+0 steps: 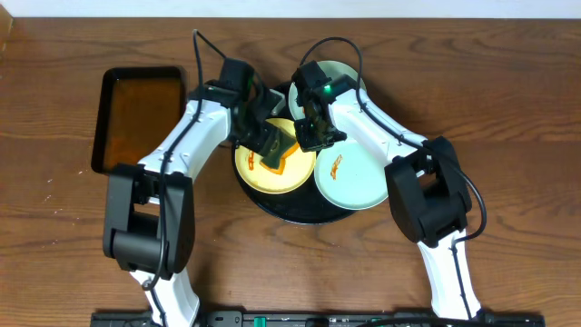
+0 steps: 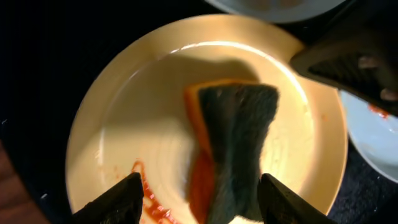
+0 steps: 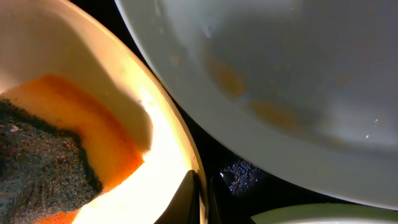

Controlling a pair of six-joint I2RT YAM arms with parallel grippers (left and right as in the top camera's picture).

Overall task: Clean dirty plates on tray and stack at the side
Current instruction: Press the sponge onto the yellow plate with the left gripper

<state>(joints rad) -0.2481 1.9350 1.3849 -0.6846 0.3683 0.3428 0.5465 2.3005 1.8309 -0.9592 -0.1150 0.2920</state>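
Overhead, both arms crowd the large round glossy black tray (image 1: 300,211), hiding most of the rear pale mint-blue plate (image 1: 343,73). The pale yellow plate (image 1: 259,173) lies at the tray's left. The front mint-blue plate (image 1: 356,189) lies at its right, orange-smeared and jutting past the rim.

The left gripper (image 2: 200,180) stands part open, squeezing an orange sponge with a dark scouring face (image 2: 239,143) to a waist above the yellow plate. A red smear (image 2: 146,193) sits near that plate's edge.

The right gripper (image 3: 202,186) is closed to a sliver at the yellow plate's rim, and whether it pinches the rim is unclear.

Bare brown wooden table (image 1: 508,82) lies open to the right. A rectangular black tray of brownish liquid (image 1: 100,118) sits to the left, apart.
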